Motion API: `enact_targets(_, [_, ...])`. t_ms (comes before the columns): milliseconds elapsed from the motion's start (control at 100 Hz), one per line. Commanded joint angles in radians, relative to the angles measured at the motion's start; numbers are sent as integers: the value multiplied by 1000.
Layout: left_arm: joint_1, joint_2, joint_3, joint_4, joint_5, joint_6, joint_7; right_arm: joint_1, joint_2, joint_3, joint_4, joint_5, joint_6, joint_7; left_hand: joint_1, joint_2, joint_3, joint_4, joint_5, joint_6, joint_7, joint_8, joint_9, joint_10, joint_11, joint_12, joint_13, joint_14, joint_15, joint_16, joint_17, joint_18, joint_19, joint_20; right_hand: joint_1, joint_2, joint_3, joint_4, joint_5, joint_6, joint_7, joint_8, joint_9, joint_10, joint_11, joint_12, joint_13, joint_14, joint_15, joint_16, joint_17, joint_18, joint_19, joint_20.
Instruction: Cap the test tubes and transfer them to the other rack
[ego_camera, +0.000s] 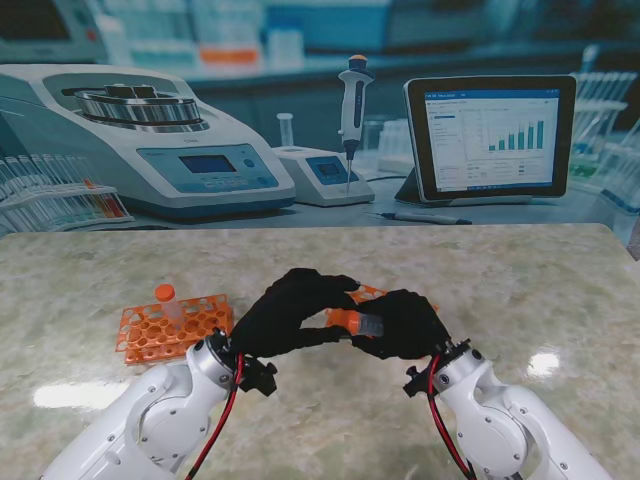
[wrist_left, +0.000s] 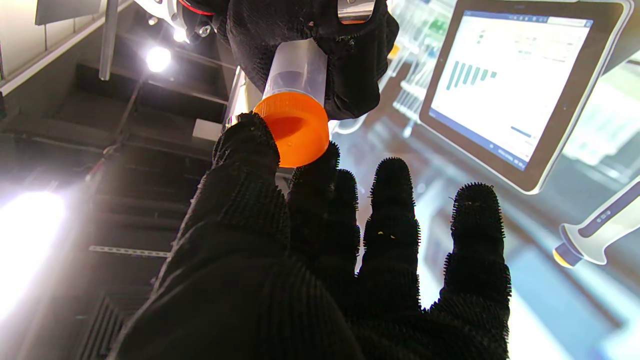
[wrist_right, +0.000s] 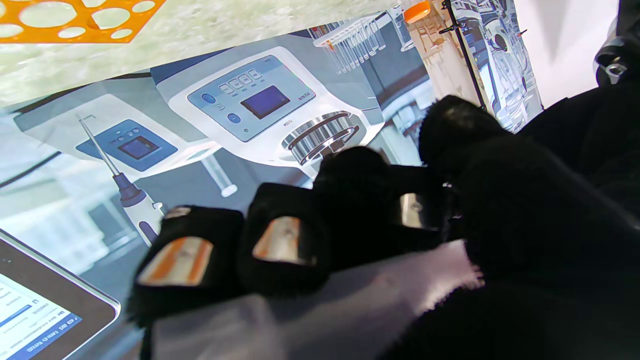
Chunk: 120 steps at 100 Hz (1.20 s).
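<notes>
Both white arms rise toward the middle of the marble table (ego_camera: 520, 290), and their black-gloved hands meet over it, just nearer to me than the right-hand orange rack (ego_camera: 368, 293). Right hand (ego_camera: 400, 323) is wrapped round a clear plastic tube (wrist_left: 296, 67), fingers curled tight about its body. Left hand (ego_camera: 292, 310) pinches the orange cap (wrist_left: 294, 127) between thumb and forefinger, while its other three fingers (wrist_left: 392, 200) stand spread and idle. From the left wrist, the cap appears seated on the tube's mouth; whether it is fully screwed down I cannot tell.

By its look the tube is light, stiff and smooth, so it could slip or spin in a loose hold; gripping it around the middle of the barrel, as the right hand does, seems the sound choice. Its ribbed cap rim looks the best place for fingertips to turn it.

Left of the meeting hands sits the other orange rack (ego_camera: 172, 330), with one capped tube (ego_camera: 166, 300) standing upright in it. Behind the table hangs a printed laboratory backdrop (ego_camera: 320, 120).
</notes>
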Motion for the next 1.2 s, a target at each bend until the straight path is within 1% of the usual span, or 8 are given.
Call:
enact_targets(0, [-4, -4, 11, -10, -7, -1, 0, -5, -1, 1, 10, 3, 8, 5, 173, 125, 132, 51, 57, -179, 212, 97, 29, -28, 16, 16, 23, -2, 15, 16, -1, 6, 37, -12, 42, 42, 16, 16, 55, -30, 43, 30, 54, 33, 10, 23, 22, -142, 204, 78, 81, -88, 312, 63])
enact_targets(390, [-13, -8, 29, -2, -20, 14, 6, -11, -1, 4, 5, 1, -7, 4, 173, 136, 115, 52, 53, -190, 207, 97, 35, -37, 18, 49, 27, -7, 17, 18, 0, -2, 38, -13, 41, 43, 15, 15, 55, -30, 43, 30, 54, 32, 10, 23, 22, -142, 204, 78, 80, -87, 312, 63])
enact_targets(710, [-17, -10, 34, 0, -22, 34, 14, -12, 0, -2, 6, -7, -15, 1, 173, 140, 113, 53, 53, -186, 196, 94, 36, -36, 14, 67, 24, -6, 18, 20, -4, -5, 36, -14, 42, 43, 15, 15, 55, -30, 43, 30, 54, 32, 10, 23, 22, -142, 204, 78, 80, -87, 312, 63])
enact_targets(940, [-29, -10, 49, 10, -33, 40, 3, -10, 0, -6, 8, -9, -21, -2, 173, 140, 107, 53, 56, -190, 186, 89, 36, -35, 10, 67, 22, -4, 16, 19, -5, -8, 34, -15, 42, 44, 16, 15, 55, -30, 43, 30, 54, 32, 10, 23, 22, -142, 204, 78, 80, -87, 312, 63])
enact_targets(1190, [-18, -8, 41, 8, -35, 34, -3, -9, -1, -5, 10, -9, -19, -8, 173, 138, 99, 55, 61, -196, 170, 73, 34, -32, 4, 54, 22, -3, 13, 17, -11, -5, 30, -16, 42, 45, 16, 15, 55, -30, 43, 30, 54, 34, 10, 23, 22, -142, 204, 78, 80, -85, 312, 63])
